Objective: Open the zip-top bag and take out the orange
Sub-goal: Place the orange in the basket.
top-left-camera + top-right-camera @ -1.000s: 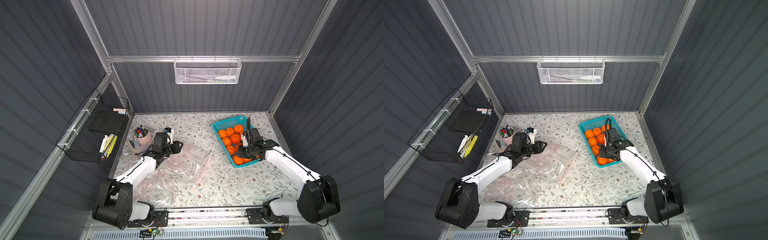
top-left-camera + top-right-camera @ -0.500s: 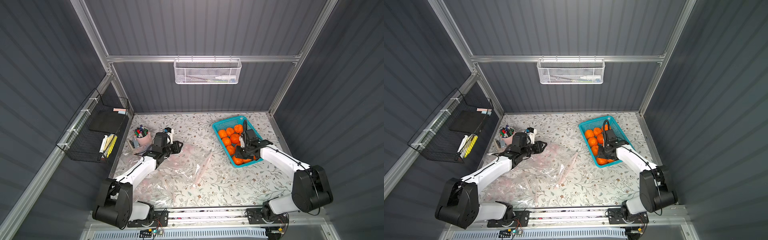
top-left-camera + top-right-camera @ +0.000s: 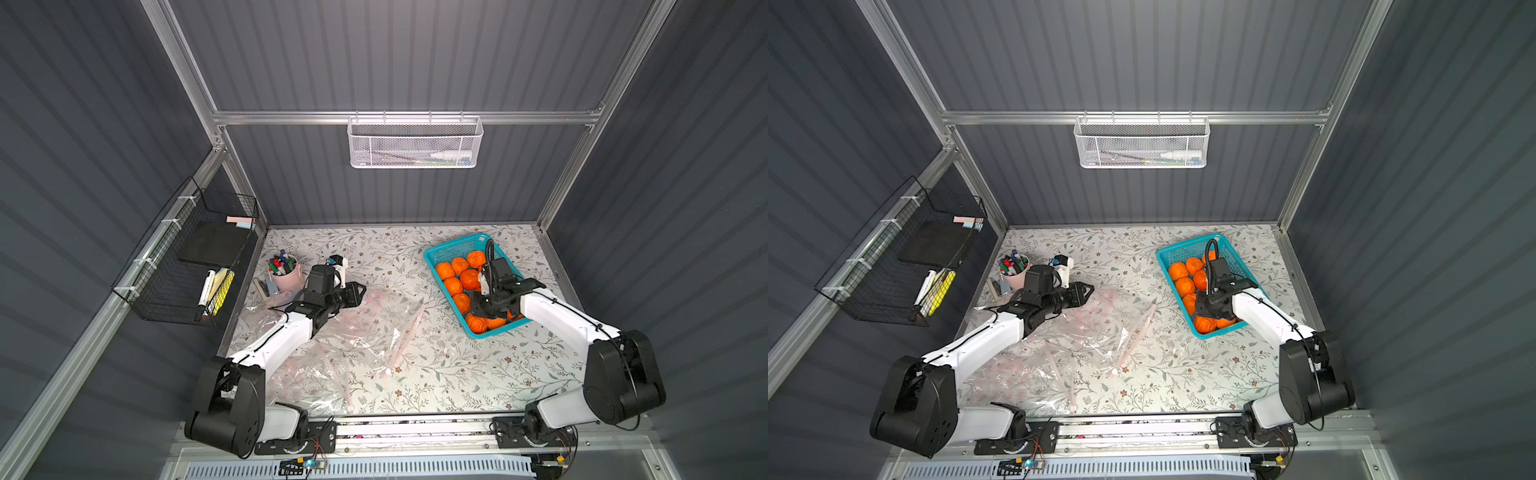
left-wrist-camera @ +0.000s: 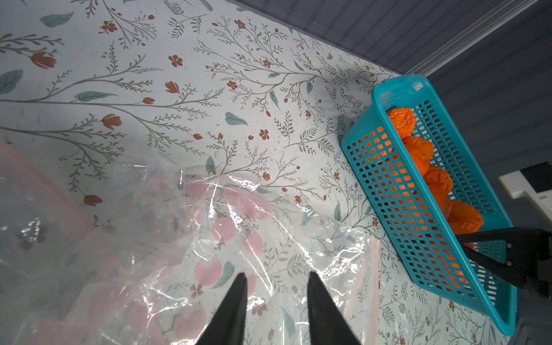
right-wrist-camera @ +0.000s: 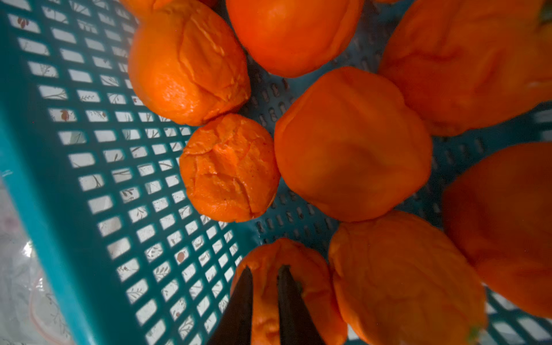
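A clear zip-top bag (image 3: 365,332) (image 3: 1096,332) with pink flower print and a pink zip strip lies flat and crumpled on the table's left half; nothing orange shows inside it. My left gripper (image 3: 362,291) (image 3: 1090,289) (image 4: 276,276) hovers low over its far edge, open and empty. My right gripper (image 3: 478,311) (image 3: 1204,309) (image 5: 265,268) reaches down into the teal basket (image 3: 429,255) (image 3: 1163,257) (image 4: 388,191) (image 5: 35,179). Its jaws stand a narrow gap apart right over a wrinkled orange (image 5: 313,283), whose skin shows in the gap. Several more oranges lie around it.
A pink cup of markers (image 3: 284,272) stands at the back left beside the left arm. More clear plastic with pink strips (image 3: 340,382) spreads toward the front left. A black wire rack (image 3: 195,266) hangs on the left wall and a white mesh basket (image 3: 413,141) on the back wall.
My right gripper has come down into the near part of the basket and its jaws have parted a little. The left arm and the bag have not moved.
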`<state>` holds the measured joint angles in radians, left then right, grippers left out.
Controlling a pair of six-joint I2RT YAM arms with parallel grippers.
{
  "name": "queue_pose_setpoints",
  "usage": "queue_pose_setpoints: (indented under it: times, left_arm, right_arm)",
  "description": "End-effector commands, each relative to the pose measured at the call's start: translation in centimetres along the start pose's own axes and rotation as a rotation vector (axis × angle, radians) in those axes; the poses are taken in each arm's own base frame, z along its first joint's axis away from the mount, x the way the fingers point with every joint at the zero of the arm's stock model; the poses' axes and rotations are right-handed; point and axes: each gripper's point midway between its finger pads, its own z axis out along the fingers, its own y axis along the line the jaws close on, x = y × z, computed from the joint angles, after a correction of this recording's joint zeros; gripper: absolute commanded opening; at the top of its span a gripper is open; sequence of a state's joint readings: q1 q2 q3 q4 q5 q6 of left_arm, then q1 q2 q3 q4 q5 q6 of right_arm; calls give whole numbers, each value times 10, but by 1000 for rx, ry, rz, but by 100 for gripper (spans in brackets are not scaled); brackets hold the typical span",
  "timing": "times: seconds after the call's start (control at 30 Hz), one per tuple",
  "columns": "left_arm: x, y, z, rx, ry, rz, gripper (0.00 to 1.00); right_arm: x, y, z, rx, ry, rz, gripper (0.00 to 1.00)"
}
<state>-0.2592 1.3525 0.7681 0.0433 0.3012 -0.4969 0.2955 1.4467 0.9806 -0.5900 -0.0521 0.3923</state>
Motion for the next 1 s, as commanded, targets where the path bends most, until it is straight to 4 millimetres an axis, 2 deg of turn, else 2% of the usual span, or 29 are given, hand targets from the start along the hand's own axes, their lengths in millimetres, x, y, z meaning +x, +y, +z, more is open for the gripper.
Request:
queue_pose_setpoints:
  times: [0.0, 0.13, 0.27, 0.4, 0.53, 0.67, 0.97]
  left_arm:
    - [-9, -5, -3, -2, -15, 27, 36]
    - [-6, -4, -3, -4, -9, 29, 36]
    - [-6, -4, -2, -4, -11, 30, 36]
    - [-7, -4, -2, -4, -13, 30, 36]
    - [-8, -3, -2, -3, -16, 26, 36]
    - [-8, -4, -3, -5, -17, 27, 36]
    - [-8, -3, -3, -12, -17, 26, 36]
  right_arm:
    - [-11, -5, -22, 38, -31, -5, 22]
    - [-5, -6, -29, 33, -15, 3, 19]
    - [18, -4, -27, -10, 37, 12, 10]
    - [45, -3, -17, -46, 116, 19, 6]
    - [62, -13, -3, -13, 172, 29, 4]
    - [68, -14, 10, -12, 204, 41, 4]
    - [66, -14, 25, -3, 224, 49, 3]
